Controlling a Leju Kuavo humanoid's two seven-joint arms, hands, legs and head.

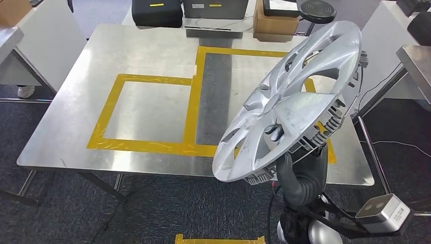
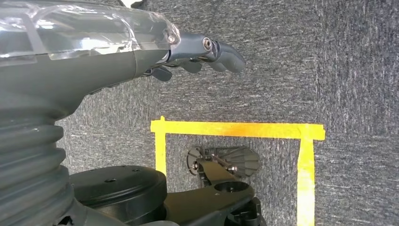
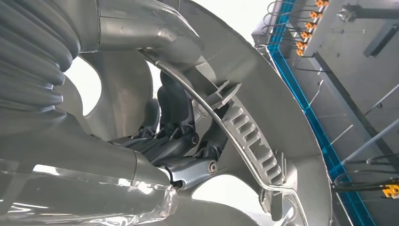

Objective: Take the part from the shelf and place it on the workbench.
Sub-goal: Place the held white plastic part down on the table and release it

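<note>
One hubcap (image 1: 295, 96), gripped by right hand (image 1: 277, 133)

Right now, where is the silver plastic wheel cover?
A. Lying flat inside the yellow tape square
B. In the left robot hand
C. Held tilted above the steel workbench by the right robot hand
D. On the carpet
C: the silver plastic wheel cover sits tilted in the right robot hand, above the steel workbench, not yet set down.

One silver wheel cover (image 1: 300, 96); one steel workbench (image 1: 76, 112); two yellow tape rectangles (image 1: 147, 113) on its top; two cardboard boxes (image 1: 274, 21); two dark cases (image 1: 156, 11) beyond the far edge.
</note>
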